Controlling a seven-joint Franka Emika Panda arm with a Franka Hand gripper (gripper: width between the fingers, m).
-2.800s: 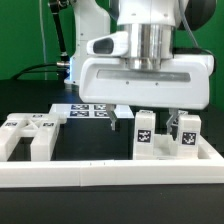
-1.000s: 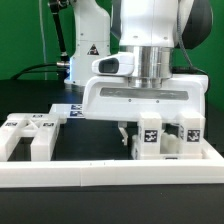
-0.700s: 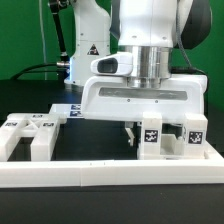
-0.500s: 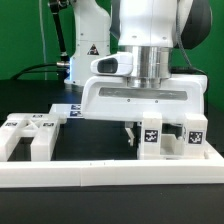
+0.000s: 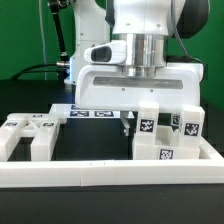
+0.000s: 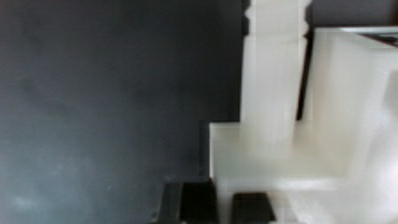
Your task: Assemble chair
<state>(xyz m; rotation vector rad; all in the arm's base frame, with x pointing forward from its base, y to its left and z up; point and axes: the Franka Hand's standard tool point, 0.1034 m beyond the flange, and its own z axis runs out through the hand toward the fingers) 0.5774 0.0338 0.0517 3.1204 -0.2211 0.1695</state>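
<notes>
A white blocky chair part (image 5: 165, 150) with black-and-white tags sits at the exterior view's right, just behind the front rail. Two tagged posts stand up from it and a third tag shows lower on its face. My gripper (image 5: 128, 124) comes down at the part's left edge and is shut on it. In the wrist view the two dark fingertips (image 6: 187, 205) stand close together around a thin white edge of the same part (image 6: 267, 120), which stretches away from my gripper (image 6: 219, 206). More tagged chair pieces (image 5: 30, 132) lie at the exterior view's left.
A long white border rail (image 5: 110, 176) runs across the front. The marker board (image 5: 92, 113) lies flat on the dark table behind the gripper. The robot's base and cables (image 5: 85, 40) stand at the back.
The gripper has shut and risen a little. The chair part at the right has come up with it, so a lower tag on its face now shows.
</notes>
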